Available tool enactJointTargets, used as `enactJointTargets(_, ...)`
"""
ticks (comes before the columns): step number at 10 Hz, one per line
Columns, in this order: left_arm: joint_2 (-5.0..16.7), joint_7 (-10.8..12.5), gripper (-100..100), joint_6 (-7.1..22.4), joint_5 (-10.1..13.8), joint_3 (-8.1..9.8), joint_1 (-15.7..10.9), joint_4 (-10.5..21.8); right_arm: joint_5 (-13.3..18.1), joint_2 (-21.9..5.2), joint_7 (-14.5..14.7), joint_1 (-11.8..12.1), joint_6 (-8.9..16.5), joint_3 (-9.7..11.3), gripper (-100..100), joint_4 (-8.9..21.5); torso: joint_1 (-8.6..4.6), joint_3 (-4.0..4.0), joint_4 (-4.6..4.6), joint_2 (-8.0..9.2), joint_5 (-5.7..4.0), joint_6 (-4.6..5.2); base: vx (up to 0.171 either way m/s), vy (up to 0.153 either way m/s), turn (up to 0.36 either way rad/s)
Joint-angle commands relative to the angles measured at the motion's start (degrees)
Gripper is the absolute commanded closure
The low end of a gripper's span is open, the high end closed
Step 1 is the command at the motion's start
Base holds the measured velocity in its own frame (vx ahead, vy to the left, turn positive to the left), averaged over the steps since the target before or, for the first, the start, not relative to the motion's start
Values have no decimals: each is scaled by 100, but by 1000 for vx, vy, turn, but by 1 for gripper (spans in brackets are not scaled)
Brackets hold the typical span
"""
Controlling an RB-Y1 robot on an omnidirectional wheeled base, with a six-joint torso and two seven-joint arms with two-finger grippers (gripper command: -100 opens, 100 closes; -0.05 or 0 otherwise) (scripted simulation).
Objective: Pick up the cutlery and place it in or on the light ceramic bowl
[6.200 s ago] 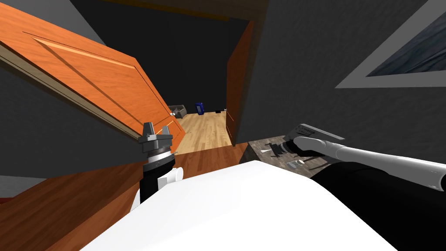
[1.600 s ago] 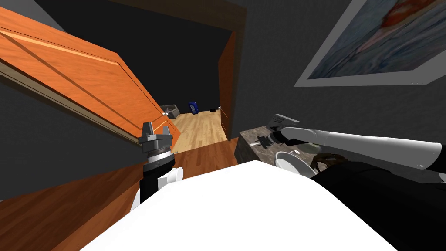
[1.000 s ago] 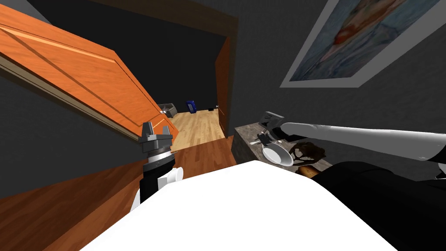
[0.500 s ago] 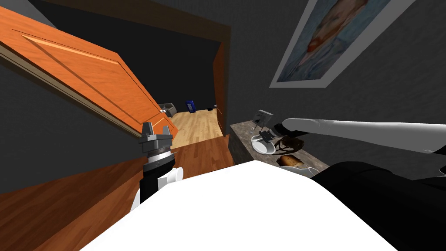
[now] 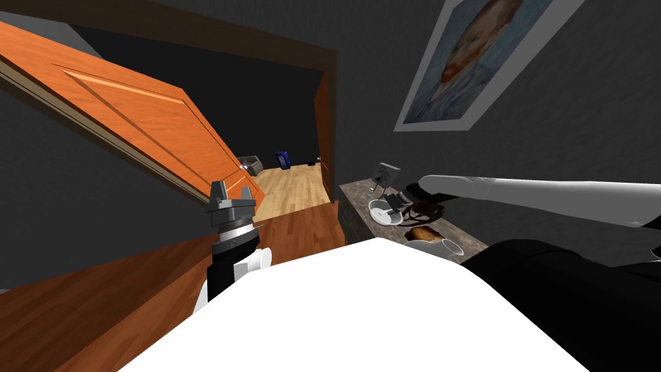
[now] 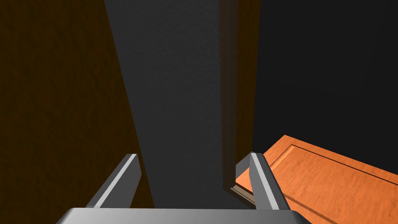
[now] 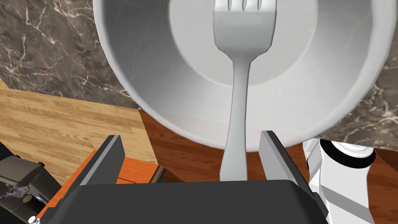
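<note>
Room: dark grey walls, a reddish-brown wood floor (image 5: 129,303), and paler boards beyond an open doorway. An orange panelled door (image 5: 142,129) stands open on the left. A grey-framed portrait (image 5: 461,61) hangs on the wall above the desk.

Surface: the desk (image 7: 46,46) has a dark marbled top with white veins. It carries a white bowl (image 7: 155,77) near its edge. Beside the bowl are a dark wiry object (image 5: 431,210), a brown lump of food (image 5: 423,234) and a white mug (image 5: 447,247).

Markings: a small blue object (image 5: 283,159) stands in the far room; any lettering on it is too small to read.

Right claw (image 7: 189,135): it hangs above the bowl with the fingers (image 7: 110,155) spread wide. A light grey fork (image 7: 239,97) lies between them, much nearer the right-hand finger, clear of both. Its tines are over the bowl's floor and its handle crosses the rim toward the claw's dark body. Whether the fork rests on the bowl cannot be told.

Left claw (image 6: 192,154): it is raised ahead of the chest, near the door, spread and holding nothing.
</note>
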Motion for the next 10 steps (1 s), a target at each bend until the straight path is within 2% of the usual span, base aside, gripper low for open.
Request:
enactJointTargets(1,0,0,0,0,0,0,0,0,0,0,0,0,0,0,-100,0,0,0,0,0,0,0,0,0,0)
enactJointTargets(2,0,0,0,0,0,0,0,0,1,0,0,5,-4,5,0,1,3,-1,1,-4,1,-5,0,0,0)
enactJointTargets(3,0,0,0,0,0,0,0,0,-130,-155,-116,-96,-163,-137,-100,-46,5,-3,1,-6,2,-5,-8,-21,-69)
enactJointTargets(5,0,0,0,0,0,0,0,0,-262,-311,-233,-197,-321,-280,-100,-93,-3,-1,2,-4,2,-6,-17,-36,-54)
enactJointTargets(6,0,0,0,0,0,0,0,0,-262,-311,-233,-197,-321,-280,-100,-93,-3,0,2,-2,1,-6,-15,-19,-3)
enactJointTargets(7,0,0,0,0,0,0,0,0,-393,-467,-350,-298,-479,-422,-100,-140,0,0,2,-2,1,-6,-18,-25,-68)
enactJointTargets(8,0,0,0,0,0,0,0,0,-437,-519,-389,-332,-531,-470,-100,-156,0,0,3,-2,3,-5,-17,-31,-52)
enactJointTargets(10,0,0,0,0,0,0,0,0,-428,-506,-371,-336,-516,-449,-100,-148,0,-1,2,-4,1,-6,-4,-15,1)
